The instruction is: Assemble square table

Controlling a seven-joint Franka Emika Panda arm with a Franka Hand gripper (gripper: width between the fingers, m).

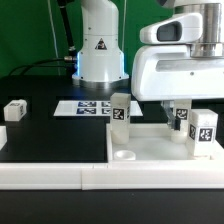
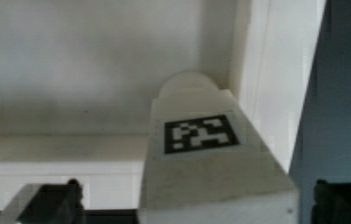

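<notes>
1. The leg (image 1: 181, 118) stands upright on the table top (image 1: 150, 146), about 4 o'clock from the top's middle in the exterior view. Its tag (image 2: 198, 133) faces the wrist camera.
2. It looks like a small hard plastic block, so it is probably light and stiff with smooth sides that could slip. The best hold is likely square on 2 flat opposite sides, above its middle.
3. The gripper (image 1: 181, 107) hangs over this leg with its jaws spread wide. The fingers (image 2: 39, 200) stand either side of the leg with a gap showing, so nothing is held.
4. The table top is a wide, flat, rigid slab, too broad for the jaws. It probably slides easily if a leg is pushed hard.
5. A second leg (image 1: 120, 112) stands at 10 o'clock and a third leg (image 1: 205, 133) at 1 o'clock. An empty socket (image 1: 125, 155) lies at 8 o'clock.
6. A fourth leg (image 1: 14, 110) lies well apart on the black bench (image 1: 50, 135), at 9 o'clock.
7. The marker board (image 1: 85, 107) lies at 10 o'clock, and the rail (image 1: 50, 177) runs along the near edge, at 7 o'clock.
</notes>
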